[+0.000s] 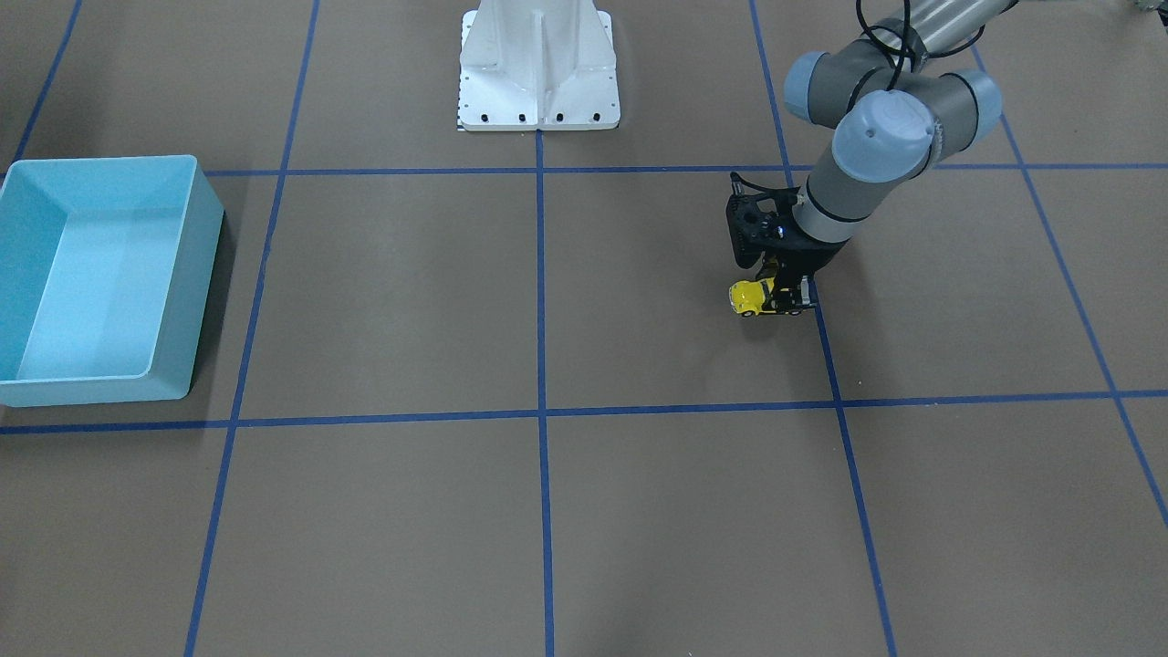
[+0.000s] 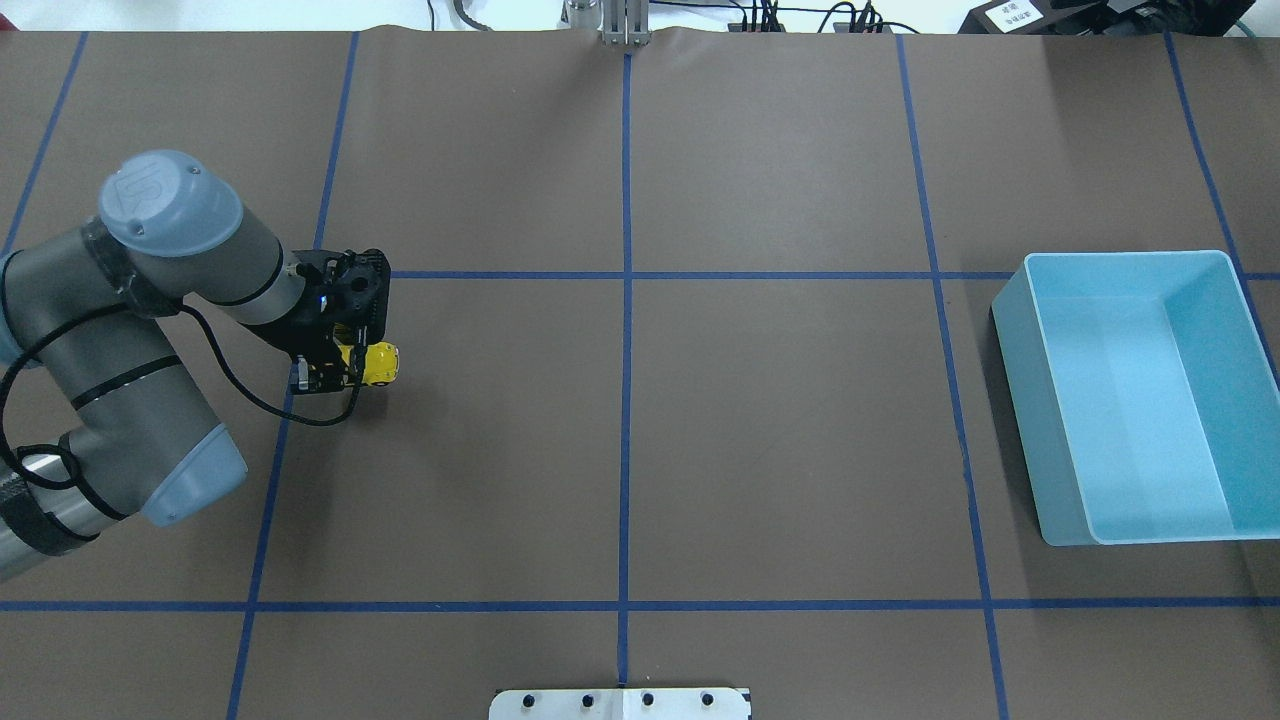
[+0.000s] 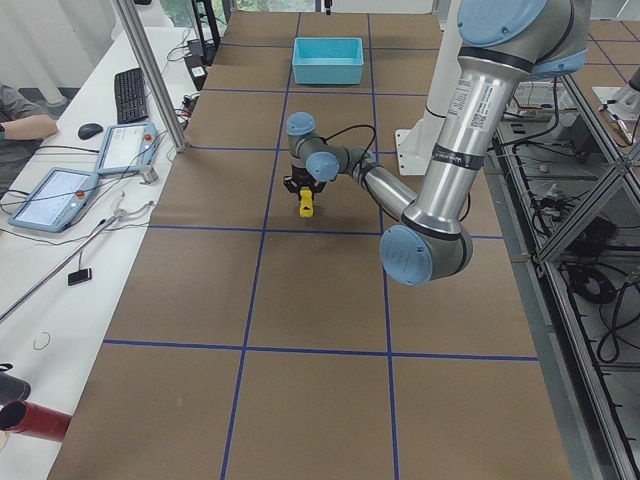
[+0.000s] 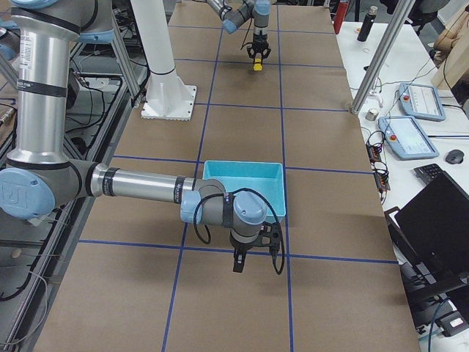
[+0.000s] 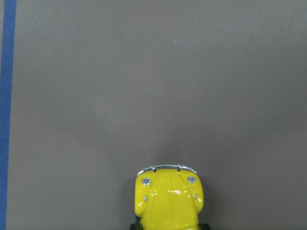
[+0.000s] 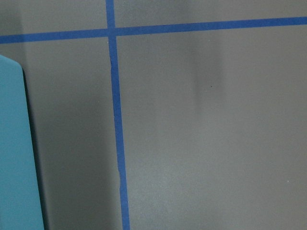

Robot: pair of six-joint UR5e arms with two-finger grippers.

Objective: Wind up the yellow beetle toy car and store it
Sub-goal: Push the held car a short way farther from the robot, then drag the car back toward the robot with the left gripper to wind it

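Evidently early on, the left end effector was at the yellow beetle toy car with its fingers shut, low at the table, while winding apparently remained, as did storing it in the light blue bin far away.

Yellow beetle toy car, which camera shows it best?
Left wrist view: the yellow beetle toy car is close and sharp, front only. Overhead and front-facing show it small, partly behind the left gripper. Side views: a speck. Right wrist: nothing.
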